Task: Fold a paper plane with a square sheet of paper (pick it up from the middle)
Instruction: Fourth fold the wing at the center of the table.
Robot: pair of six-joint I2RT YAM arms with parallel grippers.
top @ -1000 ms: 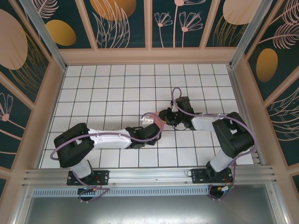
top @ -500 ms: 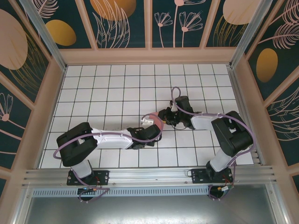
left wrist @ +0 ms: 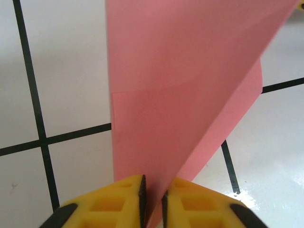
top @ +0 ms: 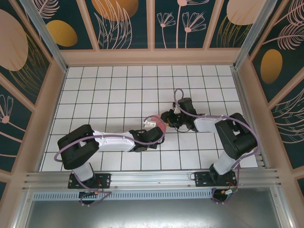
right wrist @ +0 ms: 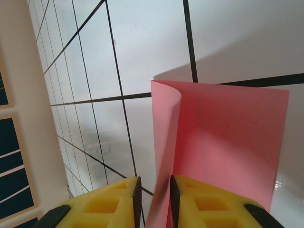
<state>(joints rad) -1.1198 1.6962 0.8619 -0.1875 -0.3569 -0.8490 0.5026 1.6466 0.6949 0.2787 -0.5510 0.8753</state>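
The square sheet of paper [top: 161, 125] is a folded salmon-pink wedge held just above the tiles between both arms. In the left wrist view the paper [left wrist: 180, 95] rises as a creased wedge from my left gripper [left wrist: 153, 184], whose yellow fingers are still closing around its lower edge. In the right wrist view the paper [right wrist: 228, 142] stands as a curled double layer. Its rolled edge runs down between the fingers of my right gripper [right wrist: 154, 184], which stands slightly open with a gap on the left pad's side. From above, the left gripper [top: 155, 125] and right gripper [top: 167, 118] nearly meet.
A white tiled floor with black grid lines [top: 118, 90] stretches out behind and to both sides of the grippers. Beige walls [top: 152, 57] with dark floral panels enclose it. An aluminium rail [top: 152, 179] runs along the near edge by the arm bases.
The left arm's shoulder and elbow have shifted slightly to the right. The paper and both grippers stay in nearly the same spot.
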